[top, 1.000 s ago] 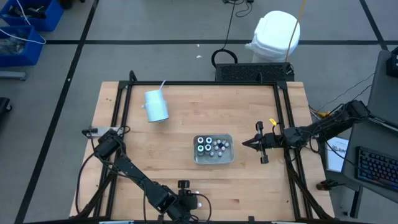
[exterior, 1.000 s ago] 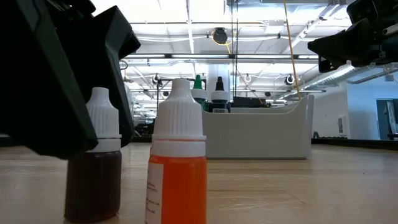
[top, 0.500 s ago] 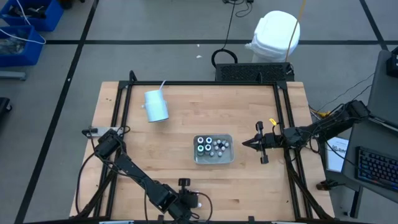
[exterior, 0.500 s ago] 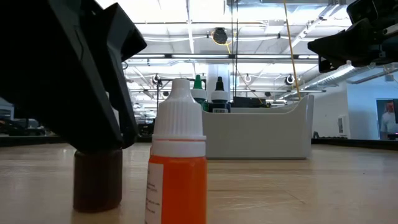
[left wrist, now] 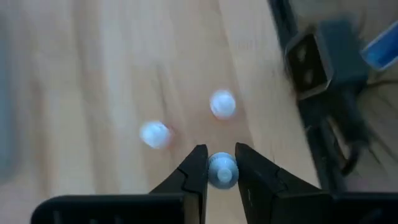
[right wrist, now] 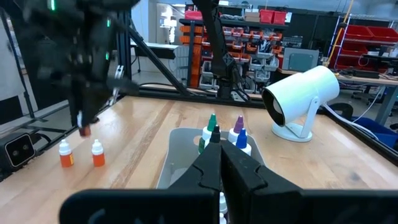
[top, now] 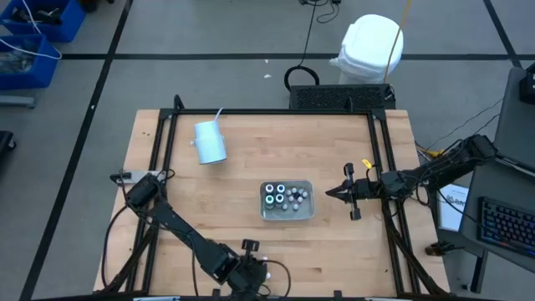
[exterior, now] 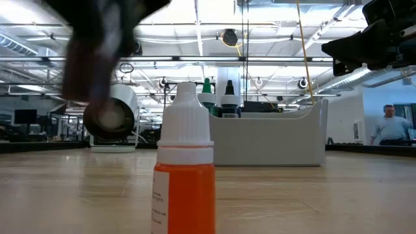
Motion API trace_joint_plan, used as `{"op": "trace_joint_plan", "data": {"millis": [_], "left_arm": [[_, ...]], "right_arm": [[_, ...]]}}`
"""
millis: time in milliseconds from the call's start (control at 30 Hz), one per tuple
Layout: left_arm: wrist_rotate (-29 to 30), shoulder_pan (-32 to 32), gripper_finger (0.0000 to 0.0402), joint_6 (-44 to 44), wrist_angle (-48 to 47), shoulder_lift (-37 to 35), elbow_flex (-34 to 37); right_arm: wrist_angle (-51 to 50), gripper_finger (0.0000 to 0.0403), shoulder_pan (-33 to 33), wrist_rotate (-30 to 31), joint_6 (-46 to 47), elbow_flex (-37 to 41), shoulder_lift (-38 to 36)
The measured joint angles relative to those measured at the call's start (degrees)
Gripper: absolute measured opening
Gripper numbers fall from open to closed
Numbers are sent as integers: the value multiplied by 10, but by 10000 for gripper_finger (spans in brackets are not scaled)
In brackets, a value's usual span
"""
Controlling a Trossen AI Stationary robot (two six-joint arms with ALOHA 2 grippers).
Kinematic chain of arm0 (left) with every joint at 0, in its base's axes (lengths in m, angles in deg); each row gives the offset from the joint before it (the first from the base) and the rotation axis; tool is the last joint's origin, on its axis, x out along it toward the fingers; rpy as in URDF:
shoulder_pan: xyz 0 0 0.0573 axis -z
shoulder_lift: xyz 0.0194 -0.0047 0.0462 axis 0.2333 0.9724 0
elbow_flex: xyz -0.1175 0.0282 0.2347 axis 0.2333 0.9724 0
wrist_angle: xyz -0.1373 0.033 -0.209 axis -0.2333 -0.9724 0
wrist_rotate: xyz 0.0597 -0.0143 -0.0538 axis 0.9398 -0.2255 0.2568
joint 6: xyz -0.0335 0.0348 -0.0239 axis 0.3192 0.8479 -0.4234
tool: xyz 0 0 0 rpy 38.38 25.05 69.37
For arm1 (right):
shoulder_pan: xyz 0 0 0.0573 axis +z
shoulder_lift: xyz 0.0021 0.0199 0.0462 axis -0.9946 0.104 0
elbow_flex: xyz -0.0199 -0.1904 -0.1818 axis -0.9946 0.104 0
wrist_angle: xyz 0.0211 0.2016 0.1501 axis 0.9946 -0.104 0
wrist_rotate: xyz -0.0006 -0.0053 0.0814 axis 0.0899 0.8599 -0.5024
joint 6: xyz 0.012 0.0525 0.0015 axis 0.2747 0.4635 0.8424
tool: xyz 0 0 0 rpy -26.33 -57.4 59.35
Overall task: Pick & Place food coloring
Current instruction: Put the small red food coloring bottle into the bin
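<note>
At the near edge of the worktop: the left gripper (left wrist: 218, 169) has its fingers closed on the white cap of a small dark food coloring bottle (left wrist: 221, 170), which hangs clear of the wood.
Below that gripper: two more white-capped bottles (left wrist: 222, 104) stand on the worktop (top: 334, 242), close together; one is the orange bottle (exterior: 184, 170).
Mid-worktop: the clear tray (top: 287, 201) holds the rest of the food coloring set, caps up, well apart from the left gripper.
Right side: the right gripper (top: 330, 193) waits shut, just beside the tray and above the wood.
Doing the step well: I judge the carry should rise straight, keeping the bottle upright, travel over the tray wall and lower into a free gap before release; a grip on the cap alone may let the body swing.
Hard to make out: the held bottle is blurred in the low view, its colour uncertain; which tray gap is free cannot be told.
</note>
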Motion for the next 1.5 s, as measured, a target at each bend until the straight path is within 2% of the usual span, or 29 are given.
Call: {"op": "trace_joint_plan", "data": {"millis": [100, 233, 300, 467, 667, 800, 900, 1067, 1167, 1333, 1500], "left_arm": [[-1, -19, 64, 21, -62, -15, -50], [60, -60, 71, 58, -134, -19, -142], [65, -92, 71, 89, -145, -20, -176], [3, -194, 65, 105, -126, -19, -213], [-48, -298, 64, 203, -81, 4, -214], [-96, -340, 64, 264, -41, 41, -214], [-92, -354, 64, 321, -42, 70, -213], [-27, -368, 64, 379, -35, 92, -213], [-24, -375, 64, 374, -36, 93, -213], [-32, -374, 64, 359, -28, 92, -213], [-33, -358, 64, 365, -28, 92, -213]], "right_arm": [[1, 0, 0, 0, 0, 0, 0], [5, 0, 0, 0, 0, 0, 0], [6, 0, 0, 0, 1, 0, 0], [5, 0, 0, -1, 1, 0, 0], [-5, 0, 0, -2, -1, 0, 0], [3, 0, 0, 15, 18, 0, -1], [-14, 0, 0, 33, 23, 0, -1], [-6, 0, 0, 45, 11, 0, -2], [35, 0, 0, 42, -13, 0, -3], [34, 0, -1, 45, -66, 0, -4], [17, 0, -1, 44, -60, 0, -3]]}}
